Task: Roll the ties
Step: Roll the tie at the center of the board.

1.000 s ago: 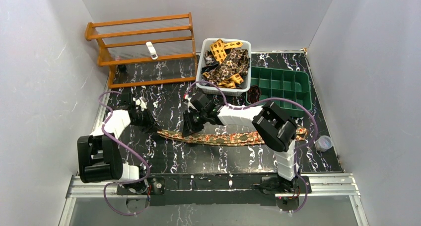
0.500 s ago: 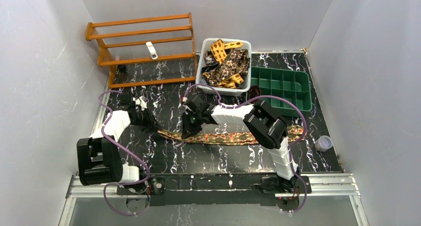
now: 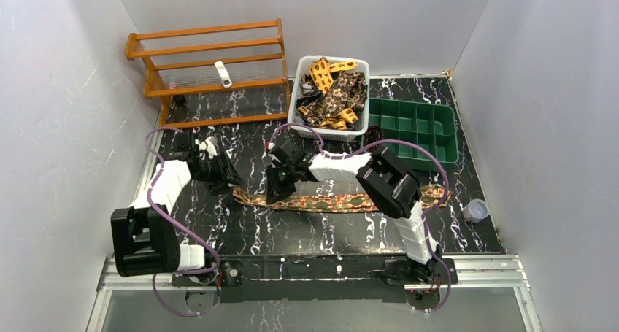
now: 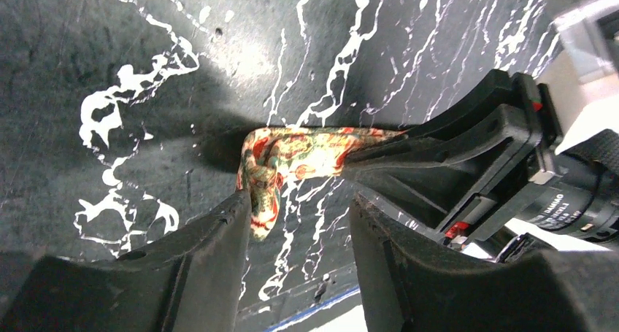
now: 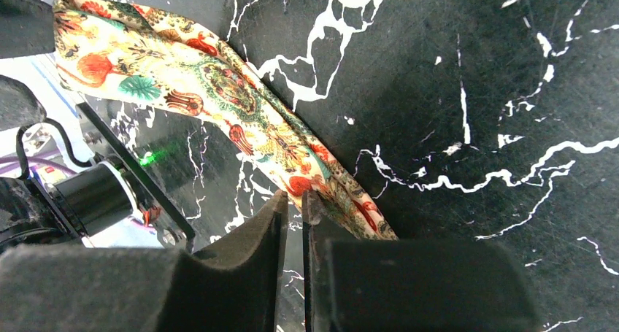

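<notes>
The tie (image 5: 219, 91) at the black right hand (image 5: 292, 204) was cream with red-orange and green paisley print; the bench (image 5: 474, 76), black veined white.

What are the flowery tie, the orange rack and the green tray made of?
The tie looks like soft printed cloth: it folds and lies limp. The rack looks like varnished wood, orange-brown with a slight shine. The tray is probably moulded plastic: smooth, even green.

Tie (image 3: 336, 201) flat across table (image 3: 292, 233), bin (image 3: 294, 109) w/ ties (image 3: 334, 95) behind, tray (image 3: 445, 154) rt of bin, rack (image 3: 208, 58) back-left
</notes>
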{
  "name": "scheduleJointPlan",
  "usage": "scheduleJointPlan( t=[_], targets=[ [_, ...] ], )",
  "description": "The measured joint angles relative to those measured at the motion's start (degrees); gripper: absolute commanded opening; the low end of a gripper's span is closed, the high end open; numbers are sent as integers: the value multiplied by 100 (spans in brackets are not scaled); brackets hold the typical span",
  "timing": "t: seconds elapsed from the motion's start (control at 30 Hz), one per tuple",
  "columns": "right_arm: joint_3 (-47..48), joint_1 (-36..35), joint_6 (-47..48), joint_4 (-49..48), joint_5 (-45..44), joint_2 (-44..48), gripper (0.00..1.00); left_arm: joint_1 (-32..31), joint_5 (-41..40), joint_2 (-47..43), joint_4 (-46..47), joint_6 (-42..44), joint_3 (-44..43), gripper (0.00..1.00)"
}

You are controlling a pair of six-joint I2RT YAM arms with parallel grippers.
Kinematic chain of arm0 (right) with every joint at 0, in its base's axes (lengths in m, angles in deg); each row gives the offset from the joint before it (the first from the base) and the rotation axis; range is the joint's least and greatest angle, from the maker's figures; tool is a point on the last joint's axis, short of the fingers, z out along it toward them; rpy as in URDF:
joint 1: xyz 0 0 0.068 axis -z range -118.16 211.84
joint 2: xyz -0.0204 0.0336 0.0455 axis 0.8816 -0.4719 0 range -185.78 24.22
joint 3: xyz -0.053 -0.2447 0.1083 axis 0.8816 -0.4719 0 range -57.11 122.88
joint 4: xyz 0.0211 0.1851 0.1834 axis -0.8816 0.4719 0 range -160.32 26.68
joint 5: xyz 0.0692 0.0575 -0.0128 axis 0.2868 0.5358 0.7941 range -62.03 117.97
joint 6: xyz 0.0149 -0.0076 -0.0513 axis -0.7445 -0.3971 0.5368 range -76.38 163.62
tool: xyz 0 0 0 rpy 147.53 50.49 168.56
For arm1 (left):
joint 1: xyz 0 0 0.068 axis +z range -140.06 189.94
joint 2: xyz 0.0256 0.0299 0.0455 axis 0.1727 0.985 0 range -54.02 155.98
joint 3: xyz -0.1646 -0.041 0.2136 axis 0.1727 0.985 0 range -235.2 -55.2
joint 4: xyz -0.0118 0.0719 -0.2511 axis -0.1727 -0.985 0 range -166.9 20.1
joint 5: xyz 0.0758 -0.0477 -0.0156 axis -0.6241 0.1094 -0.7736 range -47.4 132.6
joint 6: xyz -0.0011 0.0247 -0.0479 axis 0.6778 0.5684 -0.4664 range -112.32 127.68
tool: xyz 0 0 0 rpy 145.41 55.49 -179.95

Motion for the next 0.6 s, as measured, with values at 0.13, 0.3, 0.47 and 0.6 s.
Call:
scheduleJointPlan(
  t=[0.13,0.3,0.47,0.6],
  targets=[
    [72,-2,-7,37,24,-48,22,-35,-284,162,-560,234,-210,51],
    [151,-2,-24,105,33,-87,22,-103,-811,262,-1045,444,-369,49],
    [179,-2,-24,142,35,-101,22,-308,-1141,350,-1235,511,-422,48],
    [197,-2,-24,164,37,-109,22,-560,-1318,713,-1298,553,-597,48]
  ],
)
